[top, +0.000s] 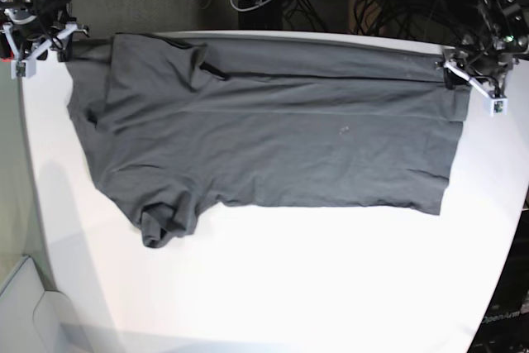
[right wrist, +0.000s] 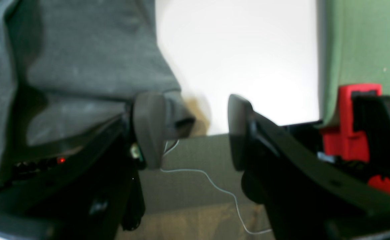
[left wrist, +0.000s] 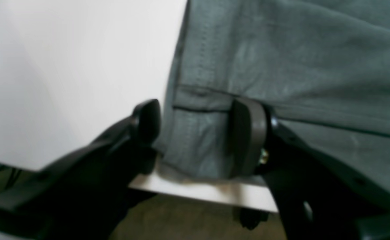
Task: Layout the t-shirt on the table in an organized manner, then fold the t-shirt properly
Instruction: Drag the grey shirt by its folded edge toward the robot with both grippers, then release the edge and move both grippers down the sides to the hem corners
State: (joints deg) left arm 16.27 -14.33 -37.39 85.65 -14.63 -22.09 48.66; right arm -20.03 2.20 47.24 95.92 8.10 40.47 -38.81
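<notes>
T-shirt (top: pixel 273 146) is lying spread across the far half of the white worktop (top: pixel 289 287), soft, light, likely sagging; best gripped at hemmed corners. Left hand (left wrist: pixel 195 133) and right hand (right wrist: pixel 196 130) are gaping, holding nothing.

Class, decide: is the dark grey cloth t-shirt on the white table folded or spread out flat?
Partly folded. The dark grey cloth t-shirt lies spread across the white table, but its far long edge is doubled over and one sleeve is crumpled.
</notes>
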